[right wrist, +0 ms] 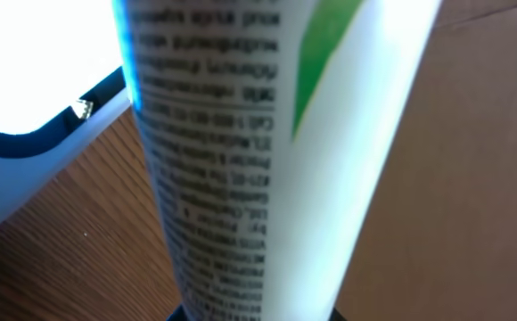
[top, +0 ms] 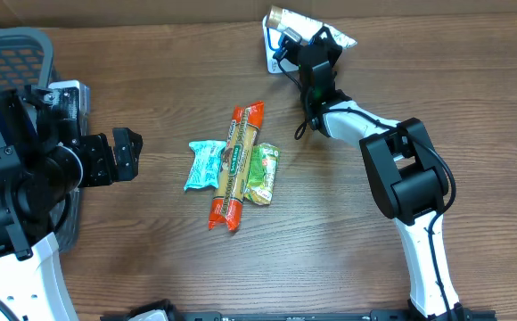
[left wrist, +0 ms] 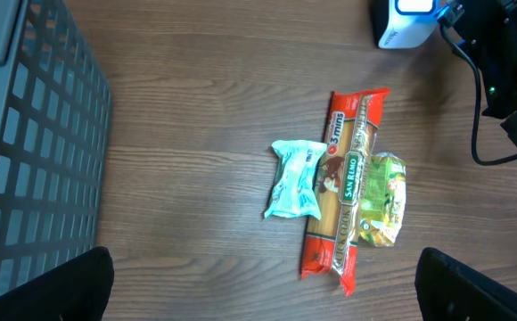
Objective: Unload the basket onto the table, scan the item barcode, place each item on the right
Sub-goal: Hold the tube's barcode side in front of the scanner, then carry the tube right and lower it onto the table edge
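From where I stand, the right end effector (top: 307, 39) is clenched around a white squeeze tube (top: 287, 20), out at about one o'clock on the bench (top: 348, 259). The tube lies crosswise over the scanner (top: 274, 59), its gold-coloured end pointing towards ten o'clock. In the right wrist view the tube (right wrist: 267, 160) fills the picture, fine print running along it beside a green patch, with the scanner's lit window (right wrist: 18, 80) glowing at ten o'clock. I can't make out a barcode among the print.

I'd judge the tube light, with a soft wall that gives under a squeeze and a smooth, glossy skin that could slide or roll in the grip. The body is the sensible place to hold, firmly but not hard enough to crush it, and clear of the printed panel so the code can face the window. Turning it about its long axis looks easy.

The left end effector (top: 120, 159) hangs released at nine o'clock, holding nothing, next to the grey basket (top: 9, 45). Mid-bench lie a teal packet (top: 205, 165), a long pasta pack (top: 234, 165) and a green packet (top: 263, 174), side by side and touching.
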### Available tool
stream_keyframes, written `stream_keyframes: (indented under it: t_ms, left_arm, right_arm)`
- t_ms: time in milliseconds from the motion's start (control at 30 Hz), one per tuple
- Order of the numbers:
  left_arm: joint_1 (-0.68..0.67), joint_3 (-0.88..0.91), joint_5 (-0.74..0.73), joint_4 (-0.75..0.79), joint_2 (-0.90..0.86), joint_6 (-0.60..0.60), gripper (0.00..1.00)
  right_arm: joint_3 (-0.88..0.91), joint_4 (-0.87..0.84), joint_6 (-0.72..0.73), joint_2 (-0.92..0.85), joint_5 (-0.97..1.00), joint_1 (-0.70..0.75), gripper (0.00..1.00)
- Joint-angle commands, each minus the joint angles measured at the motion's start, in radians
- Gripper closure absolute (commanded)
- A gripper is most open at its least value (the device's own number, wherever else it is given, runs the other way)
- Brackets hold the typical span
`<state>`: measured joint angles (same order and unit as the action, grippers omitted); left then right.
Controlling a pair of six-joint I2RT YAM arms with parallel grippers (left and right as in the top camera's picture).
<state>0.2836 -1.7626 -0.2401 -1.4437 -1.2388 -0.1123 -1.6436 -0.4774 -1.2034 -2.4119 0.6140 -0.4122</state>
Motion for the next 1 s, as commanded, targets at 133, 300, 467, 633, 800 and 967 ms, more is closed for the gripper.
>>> stream_keyframes:
  t_ms: [133, 300, 467, 633, 800, 967]
  left_arm:
    - [0.004, 0.008, -0.013, 0.001, 0.003, -0.019, 0.0]
    - [0.004, 0.008, -0.013, 0.001, 0.003, -0.019, 0.0]
    - [0.004, 0.008, -0.012, 0.001, 0.003, -0.019, 0.0]
    - [0.004, 0.008, -0.013, 0.001, 0.003, -0.019, 0.0]
    - [0.004, 0.008, -0.012, 0.001, 0.003, -0.019, 0.0]
    - [0.004, 0.008, -0.013, 0.001, 0.003, -0.019, 0.01]
  right_arm:
    - [-0.034, -0.009, 0.029, 0.029, -0.034, 0.002, 0.96]
    - [-0.034, -0.009, 0.029, 0.029, -0.097, 0.005, 0.96]
    - [-0.034, -0.016, 0.035, 0.029, -0.116, 0.006, 0.96]
    - [-0.045, -0.019, 0.093, 0.029, -0.116, 0.027, 0.96]
    - [-0.054, -0.018, 0.104, 0.029, -0.119, 0.037, 0.97]
    - [-0.054, -0.011, 0.101, 0.031, -0.108, 0.027, 0.96]
